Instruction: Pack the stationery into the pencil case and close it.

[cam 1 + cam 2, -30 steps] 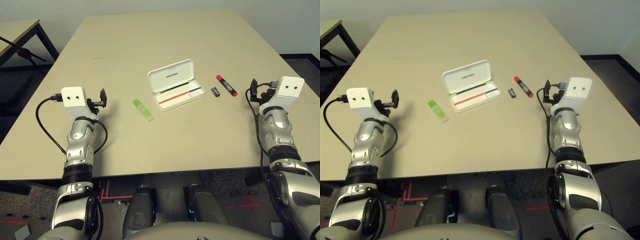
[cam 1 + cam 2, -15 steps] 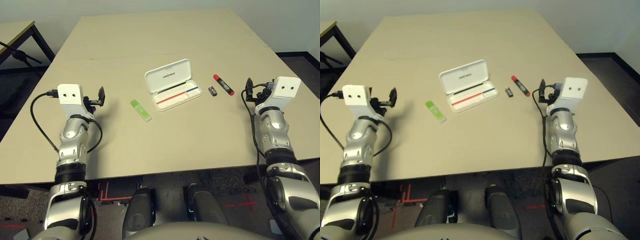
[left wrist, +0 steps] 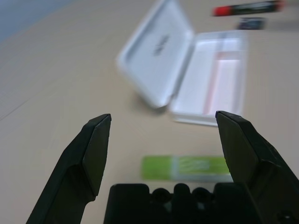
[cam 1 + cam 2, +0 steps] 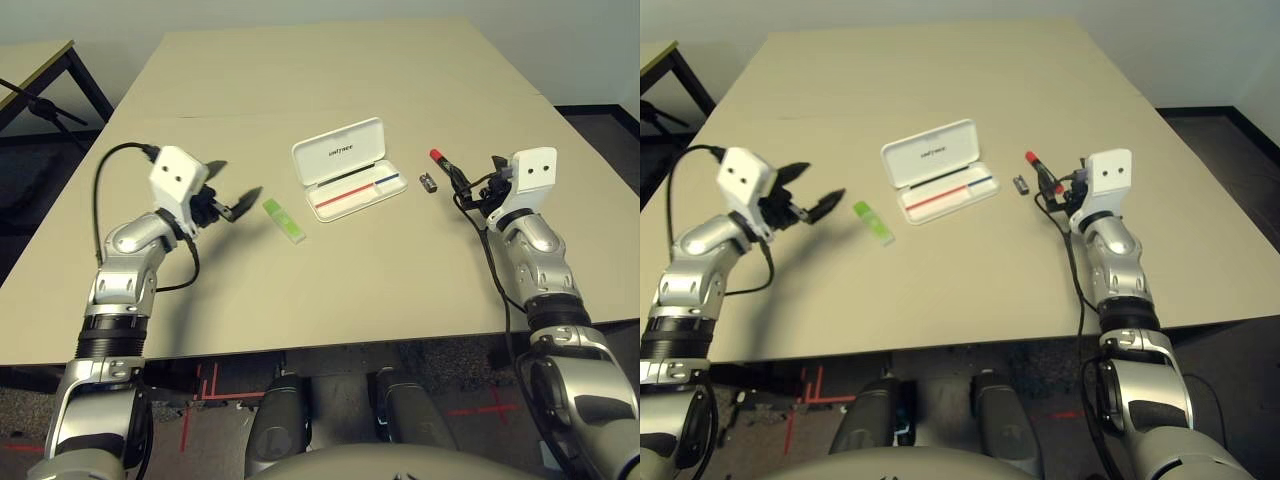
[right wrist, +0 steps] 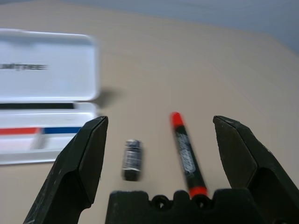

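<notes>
Not everything is packed yet: both tools, left [image 4: 238, 192] and right [image 5: 159, 140], are spread empty; the pencil case [image 4: 352, 169] ahead lies open.

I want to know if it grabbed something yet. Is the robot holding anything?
No. The left gripper and right gripper are both open and empty.

The open lid of the white pencil case [image 4: 340, 150] carries a small line of dark lettering that reads "Unitree", set near its middle. The black barrel of the red marker [image 5: 185, 154] bears pale print, too blurred to read. The small dark cylinder [image 5: 131, 159] shows no legible marking.
</notes>
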Robot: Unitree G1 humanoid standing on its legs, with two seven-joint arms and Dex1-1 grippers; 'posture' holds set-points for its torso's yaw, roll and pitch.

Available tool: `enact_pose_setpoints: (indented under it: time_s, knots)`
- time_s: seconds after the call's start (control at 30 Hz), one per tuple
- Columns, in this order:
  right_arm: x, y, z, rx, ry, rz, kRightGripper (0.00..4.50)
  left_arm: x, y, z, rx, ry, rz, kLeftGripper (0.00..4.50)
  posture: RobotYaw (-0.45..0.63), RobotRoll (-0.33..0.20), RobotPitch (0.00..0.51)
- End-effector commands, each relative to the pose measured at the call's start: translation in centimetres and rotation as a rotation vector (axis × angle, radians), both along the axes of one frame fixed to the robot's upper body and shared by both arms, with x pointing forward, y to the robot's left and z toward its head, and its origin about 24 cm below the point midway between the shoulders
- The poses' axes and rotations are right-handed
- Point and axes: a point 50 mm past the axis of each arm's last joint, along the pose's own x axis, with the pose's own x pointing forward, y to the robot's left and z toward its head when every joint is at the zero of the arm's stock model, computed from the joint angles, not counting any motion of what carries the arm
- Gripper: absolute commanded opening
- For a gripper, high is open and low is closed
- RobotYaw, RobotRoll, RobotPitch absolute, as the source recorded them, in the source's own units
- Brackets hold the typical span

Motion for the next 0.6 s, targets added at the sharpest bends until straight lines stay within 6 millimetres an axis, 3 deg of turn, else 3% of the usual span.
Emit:
enact_pose_setpoints:
  time_s: [0.03,0.3,0.4,0.6]
  knots:
    - [0.0,0.8,1.4,-0.059,0.033,0.191,4.46,0.0,-1.3,0.3,0.074,0.019,-0.121,4.5,-0.02,0.0,0.095]
    - [0.0,0.1,3.2,-0.181,0.087,0.368,4.46,0.8,-3.5,0.0,0.144,0.036,-0.254,4.5,-0.02,0.0,0.092]
    - [0.1,-0.2,4.1,-0.191,0.094,0.408,4.46,1.4,-5.1,-1.1,0.203,0.081,-0.335,4.5,-0.02,0.0,0.087]
    - [0.2,-0.2,4.5,-0.228,0.1,0.451,4.46,3.0,-6.4,-2.0,0.315,0.136,-0.387,4.5,-0.03,0.0,0.078]
